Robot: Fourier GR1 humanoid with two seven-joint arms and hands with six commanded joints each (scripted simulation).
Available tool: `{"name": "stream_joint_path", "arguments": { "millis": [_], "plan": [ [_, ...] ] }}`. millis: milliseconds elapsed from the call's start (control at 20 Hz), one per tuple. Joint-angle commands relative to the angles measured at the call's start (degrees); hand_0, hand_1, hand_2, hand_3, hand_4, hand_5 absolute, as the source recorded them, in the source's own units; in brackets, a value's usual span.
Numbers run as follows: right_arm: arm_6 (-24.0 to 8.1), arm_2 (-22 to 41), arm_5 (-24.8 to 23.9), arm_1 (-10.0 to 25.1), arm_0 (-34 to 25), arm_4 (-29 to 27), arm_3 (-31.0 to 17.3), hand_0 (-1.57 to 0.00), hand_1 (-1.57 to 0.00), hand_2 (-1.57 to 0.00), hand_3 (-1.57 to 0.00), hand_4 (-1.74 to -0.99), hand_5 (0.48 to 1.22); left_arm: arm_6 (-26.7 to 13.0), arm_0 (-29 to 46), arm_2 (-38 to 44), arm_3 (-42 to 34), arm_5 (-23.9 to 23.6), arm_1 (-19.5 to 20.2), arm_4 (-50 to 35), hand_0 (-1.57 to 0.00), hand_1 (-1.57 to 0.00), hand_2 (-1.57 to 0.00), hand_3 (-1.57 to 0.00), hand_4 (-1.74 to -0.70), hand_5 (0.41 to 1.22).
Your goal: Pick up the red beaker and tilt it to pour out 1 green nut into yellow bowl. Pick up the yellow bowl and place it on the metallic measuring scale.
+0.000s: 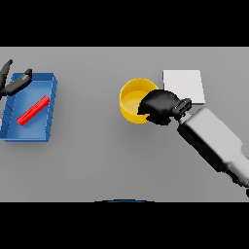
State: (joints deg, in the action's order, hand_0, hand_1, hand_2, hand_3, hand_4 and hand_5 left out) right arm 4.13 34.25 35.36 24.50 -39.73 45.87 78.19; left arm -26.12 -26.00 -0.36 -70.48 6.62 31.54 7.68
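The yellow bowl [132,98] stands at the table's middle, just left of the pale square measuring scale [184,83]. My right hand [159,106] covers the bowl's right rim, with its fingers curled round the rim. The red beaker [33,110] lies slanted inside a blue tray [48,106] at the far left. My left hand [13,83] hovers at the tray's upper left corner with bent fingers and holds nothing. I see no green nut; the bowl's visible inside looks plain yellow.
My right forearm [216,145] runs from the lower right up to the bowl, passing below the scale. Grey tabletop [92,155] lies between the tray and the bowl.
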Motion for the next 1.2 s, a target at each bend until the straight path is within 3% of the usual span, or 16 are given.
{"name": "stream_joint_path", "arguments": {
  "millis": [0,50,200,400,450,600,750,1000,1150],
  "plan": [
    [-0.13,-1.28,0.28,0.83,-0.53,-0.40,-0.31,-1.52,-1.57,-1.52,-1.18,-1.740,1.219,0.28,-0.26,0.04,0.26,-0.15,-0.29,-0.09,0.00,0.00,0.00,0.00,-0.80,0.704],
    [-1.73,-1.84,0.63,1.48,-0.47,-0.44,0.05,-1.53,-1.57,-1.52,-1.18,-1.740,1.220,0.28,0.26,-0.07,-0.94,-0.11,-0.45,-0.42,0.00,0.00,0.00,0.00,-0.81,0.703],
    [-0.96,-4.14,-1.76,3.54,-1.46,-0.58,-0.89,-1.55,-1.57,-1.50,-1.17,-1.741,1.220,-2.15,0.16,0.25,-1.90,-0.07,-0.42,-1.06,0.00,0.00,0.00,0.00,-0.83,0.723],
    [1.45,-6.57,-6.93,5.90,-3.89,0.32,-7.06,-1.56,-1.57,-1.54,-1.15,-1.741,1.221,-2.82,0.91,0.45,-2.67,-0.09,-0.33,-1.39,0.00,0.00,0.00,0.00,-0.84,0.737],
    [0.33,-6.94,-7.76,5.43,-4.61,0.58,-8.76,-1.56,-1.57,-1.54,-1.15,-1.741,1.221,-3.11,0.73,0.27,-2.45,0.05,-0.53,-1.37,0.00,0.00,0.00,0.00,-0.84,0.739],
    [1.73,-8.19,-10.98,6.62,-4.71,0.96,-13.83,-1.57,-1.57,-1.56,-1.15,-1.741,1.221,-4.57,0.93,0.47,-3.35,0.03,-0.28,-1.65,0.00,0.00,0.00,0.00,-0.85,0.758],
    [1.74,-9.20,-13.30,5.99,-6.68,1.23,-19.63,-1.57,-1.57,-1.53,-1.17,-1.741,1.221,-5.73,1.30,1.05,-4.41,0.27,0.28,-2.29,0.00,0.00,0.00,0.00,-0.86,0.762],
    [4.36,-10.01,-17.50,4.80,-8.14,1.78,-29.76,-1.57,-1.57,-1.45,-1.24,-1.741,1.221,-6.32,1.05,-0.01,-4.06,-0.89,-1.01,-1.15,0.00,0.00,0.00,0.00,-0.86,0.789],
    [4.24,-10.39,-18.10,4.31,-7.61,1.42,-31.87,-1.57,-1.57,-1.40,-1.34,-1.741,1.221,-6.96,1.06,-0.32,-4.72,-0.94,-0.66,-0.64,0.00,0.00,0.00,0.00,-0.86,0.804]
  ]
}}
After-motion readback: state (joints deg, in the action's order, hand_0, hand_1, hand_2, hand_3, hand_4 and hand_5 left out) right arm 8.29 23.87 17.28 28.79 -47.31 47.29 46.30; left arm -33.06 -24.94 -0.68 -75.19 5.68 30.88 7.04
